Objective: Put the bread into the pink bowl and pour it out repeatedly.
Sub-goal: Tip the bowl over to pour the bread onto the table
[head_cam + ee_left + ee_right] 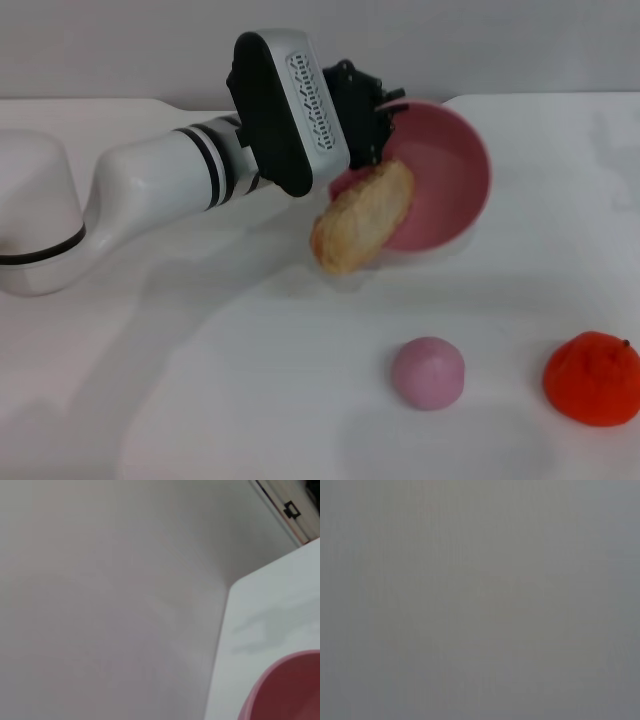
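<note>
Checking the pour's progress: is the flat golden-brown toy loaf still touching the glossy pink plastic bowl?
Touching. The head view shows the flat golden-brown toy loaf lying across the lower rim of the tilted glossy pink plastic bowl, half out.

Arm casing: the left arm (150,185) is seen as smooth, glossy white, rounded segments.
Joint markings: black rings are seen around the casing near the wrist and at the elbow.
Wrist module: a black oblong housing (285,105) with a white perforated face is shown.
Tool: the left tool (372,125) is black, of angular parts.
</note>
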Controlling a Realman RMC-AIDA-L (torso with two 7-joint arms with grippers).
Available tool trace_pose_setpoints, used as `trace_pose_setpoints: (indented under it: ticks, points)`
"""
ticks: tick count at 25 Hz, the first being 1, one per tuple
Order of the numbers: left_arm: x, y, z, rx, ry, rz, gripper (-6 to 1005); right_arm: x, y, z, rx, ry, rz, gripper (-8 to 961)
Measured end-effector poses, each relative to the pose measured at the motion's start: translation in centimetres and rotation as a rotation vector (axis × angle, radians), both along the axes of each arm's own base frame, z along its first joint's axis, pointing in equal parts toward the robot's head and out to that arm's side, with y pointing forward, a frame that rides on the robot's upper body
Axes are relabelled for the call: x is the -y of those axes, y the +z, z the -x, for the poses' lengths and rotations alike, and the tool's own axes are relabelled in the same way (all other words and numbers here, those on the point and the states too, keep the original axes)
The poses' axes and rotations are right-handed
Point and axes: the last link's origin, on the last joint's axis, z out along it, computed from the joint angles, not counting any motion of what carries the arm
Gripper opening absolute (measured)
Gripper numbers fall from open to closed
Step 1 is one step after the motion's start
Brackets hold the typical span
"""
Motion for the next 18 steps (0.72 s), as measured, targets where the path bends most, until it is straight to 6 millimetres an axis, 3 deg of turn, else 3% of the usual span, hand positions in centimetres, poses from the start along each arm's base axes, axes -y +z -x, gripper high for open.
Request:
trace_pose_setpoints:
  ticks: [18]
  points:
    - [1.6,2.8,-2.8,0.121,-0.107,-0.124,56,0.3,-0.4,-0.2,-0.009,-0.006,0.013,596]
